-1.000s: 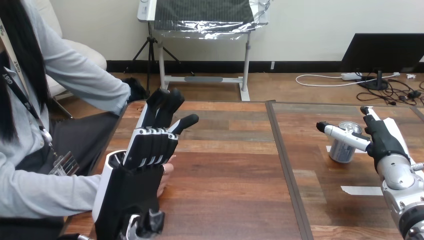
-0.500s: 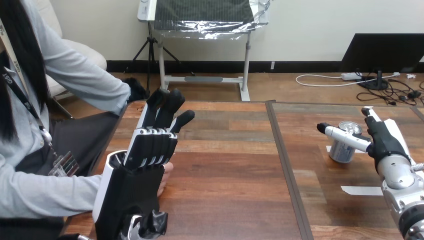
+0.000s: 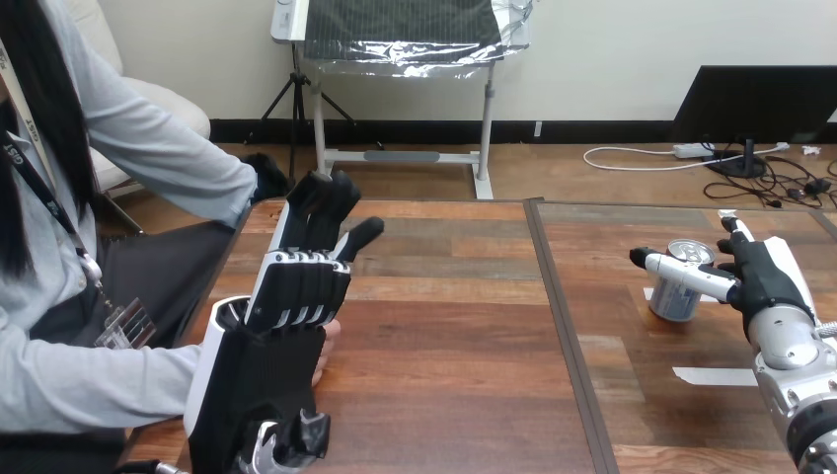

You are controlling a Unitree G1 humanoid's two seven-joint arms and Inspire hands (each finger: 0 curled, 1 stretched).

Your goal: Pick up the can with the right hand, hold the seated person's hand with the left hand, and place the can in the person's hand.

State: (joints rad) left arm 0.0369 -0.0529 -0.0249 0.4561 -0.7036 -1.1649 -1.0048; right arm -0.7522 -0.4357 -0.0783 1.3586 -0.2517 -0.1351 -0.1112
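— Where does the can sit?
— The can (image 3: 678,288) stands upright on the right half of the worktop (image 3: 454,336), with a bit of white tape (image 3: 651,293) showing at its base on the left. A second strip (image 3: 713,376) lies nearer the robot, apart from the can

— Anything in front of it?
— The right hand (image 3: 768,281) is just beside it on the right. Its thumb (image 3: 683,273) reaches straight across the front of the can's upper part, and its fingers (image 3: 735,237) point up and away, uncurled; whether the thumb touches the can I cannot tell

— And on the other side?
— The left hand (image 3: 286,306) is raised at the left, its palm side to the camera, fingers straight and side by side, an outer one angled out to the right. It covers most of the person's hand (image 3: 329,346), which peeks out at its lower right edge, resting on the wood. Contact between the two cannot be made out

— The surface?
— Dark brown planks, with a seam (image 3: 563,326) running front to back between the two hands, well left of the can
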